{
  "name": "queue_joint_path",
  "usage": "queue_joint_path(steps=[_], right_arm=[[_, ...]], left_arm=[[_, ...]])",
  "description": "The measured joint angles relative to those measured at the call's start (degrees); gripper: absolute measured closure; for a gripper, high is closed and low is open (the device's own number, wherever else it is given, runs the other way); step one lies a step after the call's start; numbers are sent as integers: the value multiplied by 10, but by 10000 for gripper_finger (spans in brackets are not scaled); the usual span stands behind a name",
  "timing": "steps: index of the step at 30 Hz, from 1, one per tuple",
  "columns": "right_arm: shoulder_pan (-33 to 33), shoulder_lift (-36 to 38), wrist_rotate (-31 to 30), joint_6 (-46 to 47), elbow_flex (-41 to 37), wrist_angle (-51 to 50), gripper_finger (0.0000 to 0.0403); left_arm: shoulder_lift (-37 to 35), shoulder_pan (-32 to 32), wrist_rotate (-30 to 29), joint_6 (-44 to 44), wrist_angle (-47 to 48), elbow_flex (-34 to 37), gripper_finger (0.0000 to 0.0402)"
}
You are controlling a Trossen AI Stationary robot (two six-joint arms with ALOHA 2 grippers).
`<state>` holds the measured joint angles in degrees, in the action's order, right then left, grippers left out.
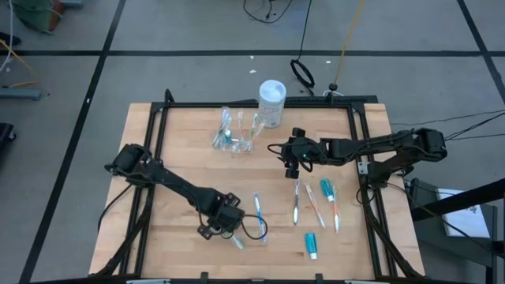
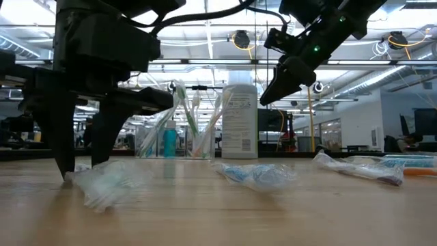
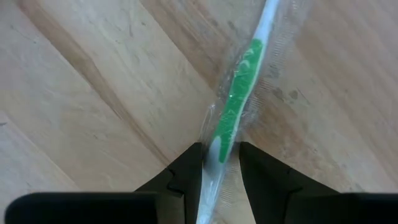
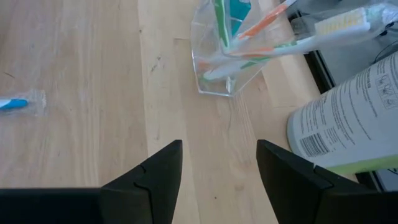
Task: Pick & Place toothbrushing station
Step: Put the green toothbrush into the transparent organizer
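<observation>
At about 6 o'clock on the table, the left gripper (image 3: 219,163) is down on the wood, its fingers still part open around a green toothbrush (image 3: 238,102) that lies in a clear wrapper. I judge the step in hand is the pick of this brush. Next it calls for a grip, a lift and a carry toward 12 o'clock.

More wrapped toothbrushes (image 1: 316,203) lie at about 4 o'clock. Past the centre, the right gripper (image 1: 289,160) hangs above the table with fingers apart and empty.

The toothbrushing station (image 1: 235,131) is at 12 o'clock, already holding some brushes, just beside the white tub (image 1: 272,102).
</observation>
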<state>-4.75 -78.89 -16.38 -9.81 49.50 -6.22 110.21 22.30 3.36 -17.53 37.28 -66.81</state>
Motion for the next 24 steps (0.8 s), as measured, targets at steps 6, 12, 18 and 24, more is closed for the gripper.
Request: queue_joint_path(steps=[6,12,18,24], right_arm=[[0,0,0,1,0,3,206],[0,0,1,7,0,4,206],[0,0,2,31,0,4,206],[0,0,2,31,0,12,206]], left_arm=[[-8,-12,29,-23,4,1,347],[-42,-13,-8,-34,29,6,383],[-129,-15,-85,0,77,4,377],[-244,-22,-190,65,136,4,392]])
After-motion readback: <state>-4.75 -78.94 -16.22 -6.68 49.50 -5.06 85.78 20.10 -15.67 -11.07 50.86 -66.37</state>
